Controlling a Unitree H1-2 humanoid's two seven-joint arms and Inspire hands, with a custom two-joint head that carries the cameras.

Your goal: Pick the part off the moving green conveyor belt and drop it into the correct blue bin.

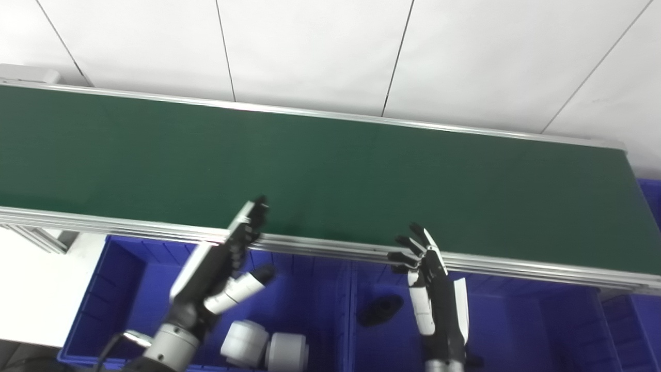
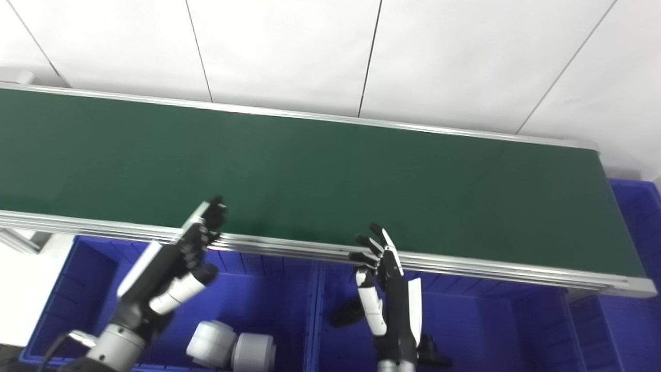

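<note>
The green conveyor belt (image 1: 330,175) runs across the picture with no part on it. My left hand (image 1: 227,258) is open above the left blue bin (image 1: 119,279), its fingertips reaching over the belt's near rail. My right hand (image 1: 431,279) is open too, fingers spread, above the middle blue bin (image 1: 516,320) and reaching over the rail. Two white cylindrical parts (image 1: 266,347) lie in the left bin. A black part (image 1: 381,309) lies in the middle bin, left of my right hand.
A third blue bin (image 1: 651,201) shows at the belt's right end. The aluminium rail (image 1: 330,245) borders the belt's near side. A white surface (image 1: 31,289) lies left of the bins; a white panelled wall stands behind the belt.
</note>
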